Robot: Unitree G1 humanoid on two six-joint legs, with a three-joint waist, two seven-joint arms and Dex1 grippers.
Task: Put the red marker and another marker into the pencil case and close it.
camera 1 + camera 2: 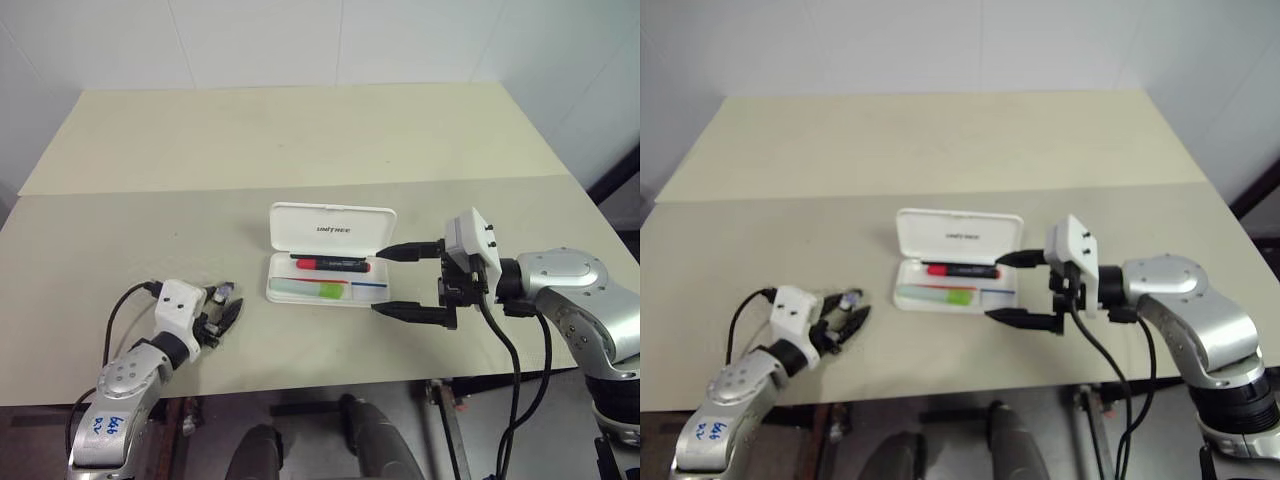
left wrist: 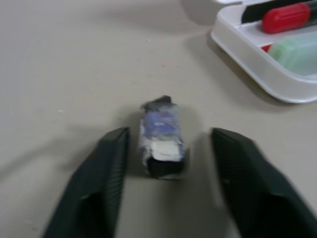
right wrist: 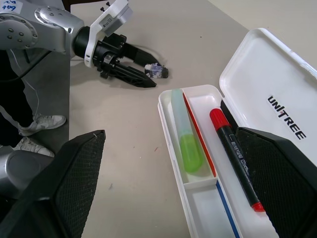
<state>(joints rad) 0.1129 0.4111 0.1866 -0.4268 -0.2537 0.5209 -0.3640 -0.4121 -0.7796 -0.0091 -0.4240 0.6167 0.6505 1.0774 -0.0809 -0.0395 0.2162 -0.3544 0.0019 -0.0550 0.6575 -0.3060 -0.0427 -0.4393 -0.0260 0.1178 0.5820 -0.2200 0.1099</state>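
A flat white rectangular hard plastic pencil case point(image 1: 330, 262) with rounded corners lies open on a beige table point(image 1: 300, 140), roughly midway between its left and right edges and nearer the front edge than the back, its lid tipped back toward the far edge. Inside, a short thick red marker with a black barrel and red ends lies in the rear compartment along the hinge, and a slim light green marker with a pale end point(image 1: 308, 289) lies in the front compartment; both look fully seated. What seems left is shutting the lid. The case looks light, rigid and smooth, so it may skid on the table if pushed sideways; the lid's free far edge looks like the best place to press, folding it forward and down over the tray, perhaps with the tray steadied. The right gripper point(image 1: 412, 282) hovers just beside the case's right end, its black fingers spread wide, one above the other. The left gripper point(image 1: 224, 309) sits low near the front left of the table, fingers apart on either side of a small grey-silver wrapped lump point(image 2: 161, 136), not visibly pinching it.
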